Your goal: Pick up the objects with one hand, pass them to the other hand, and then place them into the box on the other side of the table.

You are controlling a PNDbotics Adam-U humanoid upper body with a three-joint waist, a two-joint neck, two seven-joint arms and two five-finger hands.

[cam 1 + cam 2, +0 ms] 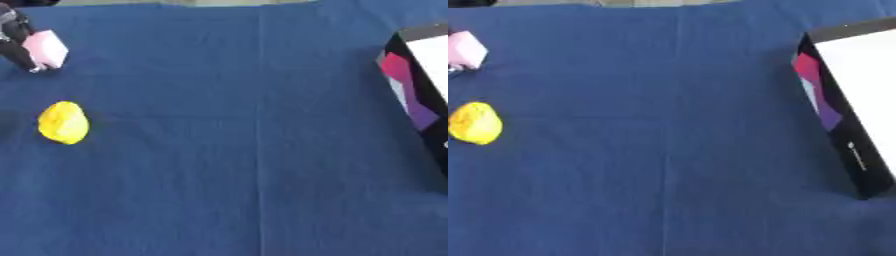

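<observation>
- Left hand (16,42), far left of the box (846,125), fingers curled around the pink block (45,48).
- Yellow lump (63,122) lies on the tabletop (245,150).
- Advice: carry the block level toward the centre for handover.

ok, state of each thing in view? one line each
left hand: at the far left edge, fingers curled round the pink block
pink block: held in the left hand
yellow object: lying loose on the blue cloth, untouched
box: on the right side, open top, nothing visible in the part shown
right hand: not in view
</observation>
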